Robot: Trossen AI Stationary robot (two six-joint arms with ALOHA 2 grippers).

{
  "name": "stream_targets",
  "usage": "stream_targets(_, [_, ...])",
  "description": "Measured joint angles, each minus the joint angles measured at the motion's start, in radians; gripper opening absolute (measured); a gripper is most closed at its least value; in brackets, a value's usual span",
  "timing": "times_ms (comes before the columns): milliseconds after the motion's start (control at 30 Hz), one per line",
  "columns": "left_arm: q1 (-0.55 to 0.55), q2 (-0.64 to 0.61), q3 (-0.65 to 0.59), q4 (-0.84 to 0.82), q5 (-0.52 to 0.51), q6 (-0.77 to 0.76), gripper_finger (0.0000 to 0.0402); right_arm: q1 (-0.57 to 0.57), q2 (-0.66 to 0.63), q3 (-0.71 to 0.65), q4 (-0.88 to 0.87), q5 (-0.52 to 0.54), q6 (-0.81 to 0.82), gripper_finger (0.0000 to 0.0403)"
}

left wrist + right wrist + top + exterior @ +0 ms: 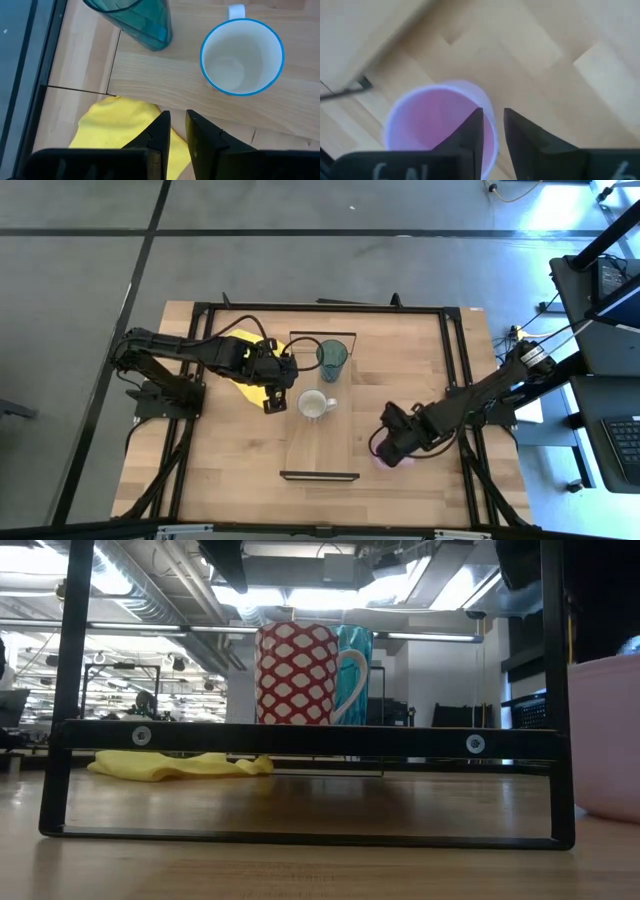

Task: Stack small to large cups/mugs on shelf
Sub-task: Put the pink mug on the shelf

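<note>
Your right gripper (493, 131) jaws straddle the short pink mug's (427, 122) rim, narrowly parted; grasp unclear. Mug stands off the long light-wood shelf's (318, 446) right edge. Left gripper (178, 131) hovers slightly parted, empty, above the yellow cloth (117, 126).

No readable text, label, brand, number or sign shows in any view; faint pale marks on the dark gripper body at the bottom of the right wrist view are illegible.
</note>
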Motion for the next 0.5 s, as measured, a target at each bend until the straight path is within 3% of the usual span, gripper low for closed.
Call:
stream_targets(133, [0.004, 0.000, 0.000, 0.000, 0.000, 0.005, 0.0055, 0.000, -0.004, 0.090, -0.099, 0.011, 0.048, 0.0078])
stream_targets(267, [0.015, 0.000, 0.000, -0.003, -0.001, 0.009, 0.0055, 0.009, -0.004, 0.136, -0.232, -0.094, 0.248, 0.0078])
stream_targets(367, [0.028, 0.000, 0.000, -0.004, -0.001, 0.030, 0.0055, 0.041, -0.009, 0.132, -0.232, -0.168, 0.374, 0.0074])
stream_targets(500, [0.043, 0.000, 0.000, -0.005, 0.027, 0.067, 0.0055, 0.086, -0.010, 0.113, -0.180, -0.182, 0.500, 0.0042])
